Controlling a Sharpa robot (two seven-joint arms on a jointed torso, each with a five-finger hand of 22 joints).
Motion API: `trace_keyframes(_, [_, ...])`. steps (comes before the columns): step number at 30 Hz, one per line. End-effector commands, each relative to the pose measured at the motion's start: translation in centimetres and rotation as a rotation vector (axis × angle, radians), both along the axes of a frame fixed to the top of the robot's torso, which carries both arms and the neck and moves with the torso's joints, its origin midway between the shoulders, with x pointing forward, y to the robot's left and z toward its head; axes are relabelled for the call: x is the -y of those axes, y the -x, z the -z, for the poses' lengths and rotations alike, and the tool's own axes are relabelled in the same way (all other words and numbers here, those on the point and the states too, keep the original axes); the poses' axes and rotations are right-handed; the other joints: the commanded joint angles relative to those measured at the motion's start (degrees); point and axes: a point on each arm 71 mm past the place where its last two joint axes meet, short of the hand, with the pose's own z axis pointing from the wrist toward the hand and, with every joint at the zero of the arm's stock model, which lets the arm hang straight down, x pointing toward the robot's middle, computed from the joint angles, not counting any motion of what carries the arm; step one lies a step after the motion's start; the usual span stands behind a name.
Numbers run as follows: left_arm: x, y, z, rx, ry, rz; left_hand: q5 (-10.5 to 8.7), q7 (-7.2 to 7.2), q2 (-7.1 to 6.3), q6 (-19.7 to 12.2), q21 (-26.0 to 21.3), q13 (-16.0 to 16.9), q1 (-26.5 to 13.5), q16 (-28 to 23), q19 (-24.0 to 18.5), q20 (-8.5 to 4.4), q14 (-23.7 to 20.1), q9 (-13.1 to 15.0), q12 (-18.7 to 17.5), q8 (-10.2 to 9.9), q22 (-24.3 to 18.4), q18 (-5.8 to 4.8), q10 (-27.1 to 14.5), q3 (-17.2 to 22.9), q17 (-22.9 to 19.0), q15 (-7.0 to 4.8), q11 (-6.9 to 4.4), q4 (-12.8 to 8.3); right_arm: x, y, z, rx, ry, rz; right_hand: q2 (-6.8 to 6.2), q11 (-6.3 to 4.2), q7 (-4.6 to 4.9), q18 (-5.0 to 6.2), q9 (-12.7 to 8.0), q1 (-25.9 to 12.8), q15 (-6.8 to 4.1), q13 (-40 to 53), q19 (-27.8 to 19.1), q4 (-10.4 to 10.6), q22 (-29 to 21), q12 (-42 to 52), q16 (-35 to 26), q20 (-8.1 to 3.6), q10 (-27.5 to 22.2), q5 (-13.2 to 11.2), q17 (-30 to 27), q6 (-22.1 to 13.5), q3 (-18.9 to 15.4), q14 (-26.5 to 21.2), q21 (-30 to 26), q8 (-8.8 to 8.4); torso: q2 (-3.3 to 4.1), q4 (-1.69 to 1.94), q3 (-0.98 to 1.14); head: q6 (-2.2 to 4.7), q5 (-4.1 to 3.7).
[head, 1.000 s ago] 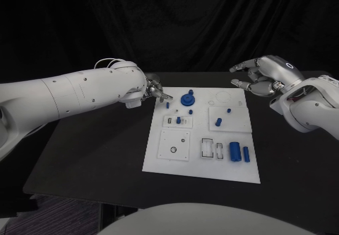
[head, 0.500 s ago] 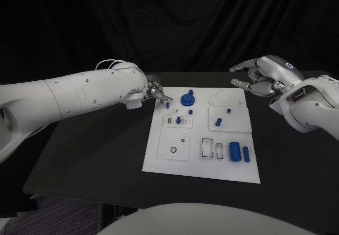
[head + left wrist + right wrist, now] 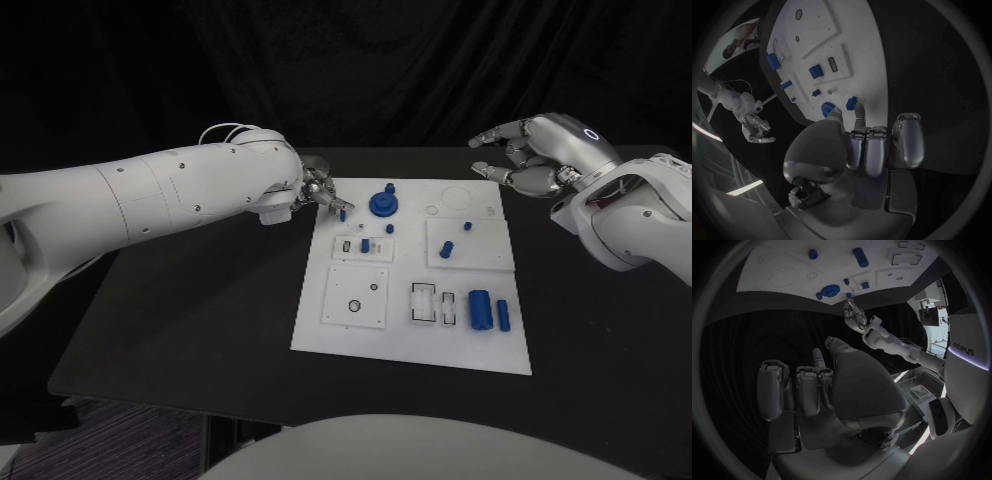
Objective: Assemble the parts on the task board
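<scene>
The white task board (image 3: 411, 350) lies in the middle of the black table. At its far left corner stands a small blue peg (image 3: 343, 213), with a large round blue part (image 3: 384, 204) to its right. My left hand (image 3: 320, 195) hovers over that corner, thumb and one finger reaching down at the peg (image 3: 852, 103) and the other fingers curled. I see nothing held in it. My right hand (image 3: 526, 155) hangs in the air beyond the board's far right corner, fingers curved and apart, holding nothing. The right wrist view shows the left hand (image 3: 857, 315) beside the round blue part (image 3: 829, 290).
Two blue cylinders (image 3: 479, 308) lie side by side at the board's near right. Smaller blue pieces (image 3: 446, 248) stand in the middle recesses. Bare black table (image 3: 188, 330) stretches on both sides of the board.
My left hand and forearm have crept slightly to the right, closer to the small peg. The right hand and the parts have stayed put.
</scene>
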Motion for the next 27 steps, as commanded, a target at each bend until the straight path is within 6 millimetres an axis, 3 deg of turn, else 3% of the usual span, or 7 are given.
trace_keyframes(1, [0.23, 0.11, 0.24, -0.017, 0.000, 0.019, 0.71, 0.31, 0.03, 0.3, -0.4, 15.0, 0.9, 0.1, -0.3, 0.19, 6.0, -0.2, -0.3, -0.4, 2.6, -0.57, 5.9, 0.5, 15.1, 0.54, 0.44, 0.0, -0.05, 0.02, -0.02, -0.001, 0.001, 0.001, -0.02, 0.36, -0.01, 0.19, -0.1, 0.5, 0.37, 15.1, 2.5, 0.1, 12.4, 0.2, -0.2, 0.31, 5.9, 0.2, 12.9, 0.3, 0.3, 5.5, -0.1, -0.37, 0.01, 0.00, 0.00, -0.01, 0.00])
trace_keyframes(9, [0.37, 0.19, 0.45, -0.031, -0.006, 0.026, 3.74, 0.24, -0.26, 0.6, -0.6, 15.0, 2.1, 0.1, -0.4, 0.16, 6.0, -0.7, -0.3, -1.1, 2.7, -0.55, 5.9, 1.4, 15.1, 0.50, 0.37, 0.0, -0.02, 0.01, 0.00, -0.004, 0.002, 0.002, -0.05, 0.37, 0.00, 0.19, -0.1, 0.5, 0.37, 15.1, 2.5, 0.0, 12.4, 0.2, -0.2, 0.31, 5.9, 0.3, 12.9, 0.4, 0.4, 5.5, -0.2, -0.38, 0.00, 0.03, -0.01, -0.01, -0.17])
trace_keyframes(27, [0.53, 0.17, 0.55, -0.030, -0.002, 0.030, 5.27, 0.19, -0.28, 0.7, -0.7, 15.0, 2.8, 0.1, -0.4, 0.13, 6.0, -0.9, -0.3, -1.4, 2.7, -0.53, 5.9, 2.2, 15.1, 0.46, 0.32, 0.0, 0.04, 0.02, 0.05, -0.011, 0.006, 0.003, -0.05, 0.37, 0.01, 0.20, -0.1, 0.5, 0.38, 15.1, 2.5, 0.0, 12.4, 0.2, -0.3, 0.31, 5.9, 0.4, 12.8, 0.4, 0.5, 5.5, -0.2, -0.38, 0.02, 0.02, -0.01, -0.01, -0.03])
